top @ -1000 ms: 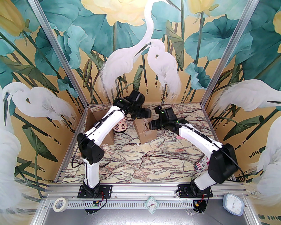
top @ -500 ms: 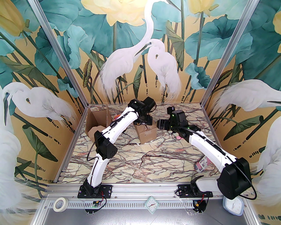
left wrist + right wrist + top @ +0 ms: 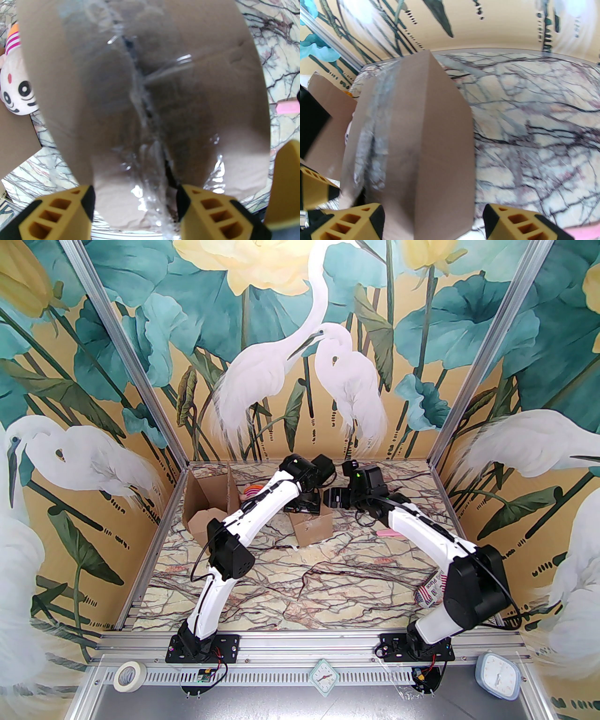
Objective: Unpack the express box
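Observation:
The express box (image 3: 313,529) is a small brown carton at mid-table, its top seam covered with torn clear tape (image 3: 140,110). My left gripper (image 3: 303,506) points down onto the box top; in the left wrist view the left gripper (image 3: 136,206) is open, its fingers (image 3: 58,211) straddling the taped seam. My right gripper (image 3: 333,498) hovers at the box's right side. In the right wrist view the right gripper (image 3: 433,220) is open, with the box (image 3: 412,140) edge between its fingers (image 3: 522,225).
A larger opened carton (image 3: 206,507) stands at the far left. A white plush toy (image 3: 16,93) lies between the two boxes. A pink object (image 3: 389,533) lies right of the box, a flag-printed pouch (image 3: 431,590) by the right arm.
My left arm swung right from the plush toy and the large carton to the small box top. My right gripper pulled back, then came in to the box's right side.

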Controlling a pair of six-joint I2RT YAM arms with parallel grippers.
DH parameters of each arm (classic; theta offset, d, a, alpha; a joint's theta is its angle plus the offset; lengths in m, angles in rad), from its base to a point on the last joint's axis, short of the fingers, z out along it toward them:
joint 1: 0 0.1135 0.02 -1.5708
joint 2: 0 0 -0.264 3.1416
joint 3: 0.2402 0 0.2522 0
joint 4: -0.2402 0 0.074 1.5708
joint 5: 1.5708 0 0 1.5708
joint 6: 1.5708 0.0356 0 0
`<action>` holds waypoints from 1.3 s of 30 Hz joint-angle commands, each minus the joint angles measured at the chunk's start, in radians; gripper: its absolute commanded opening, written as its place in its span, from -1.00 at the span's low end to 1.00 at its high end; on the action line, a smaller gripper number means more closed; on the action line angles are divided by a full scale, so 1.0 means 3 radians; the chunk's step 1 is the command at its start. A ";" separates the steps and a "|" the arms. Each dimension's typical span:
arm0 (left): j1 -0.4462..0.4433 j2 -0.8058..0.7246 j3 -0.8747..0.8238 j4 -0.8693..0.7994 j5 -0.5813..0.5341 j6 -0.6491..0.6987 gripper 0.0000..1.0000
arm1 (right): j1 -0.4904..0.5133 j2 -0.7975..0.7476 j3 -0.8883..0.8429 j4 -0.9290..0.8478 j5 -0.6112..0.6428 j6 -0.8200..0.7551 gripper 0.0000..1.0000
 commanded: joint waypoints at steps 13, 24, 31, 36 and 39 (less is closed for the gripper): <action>-0.0009 0.0150 0.0214 -0.0452 -0.0287 0.0269 -0.77 | 0.0316 0.0459 0.0491 -0.0176 -0.0432 -0.0372 0.51; -0.0007 -0.0183 0.0127 -0.0284 -0.0555 0.0488 -1.00 | 0.0415 0.0821 0.0629 -0.0534 -0.0132 -0.0284 0.46; 0.0025 -0.1031 -0.0823 0.0665 -0.0632 0.0600 -1.00 | 0.0416 0.0937 0.0507 -0.0591 0.0011 0.0097 0.40; 0.0122 -0.1614 -0.1578 0.1224 -0.0610 0.0510 -1.00 | 0.0414 0.0983 0.0537 -0.0686 0.0113 0.0231 0.39; 0.0182 -0.1817 -0.1880 0.1415 -0.0586 0.0447 -1.00 | 0.0410 0.0974 0.0546 -0.0700 0.0127 0.0244 0.39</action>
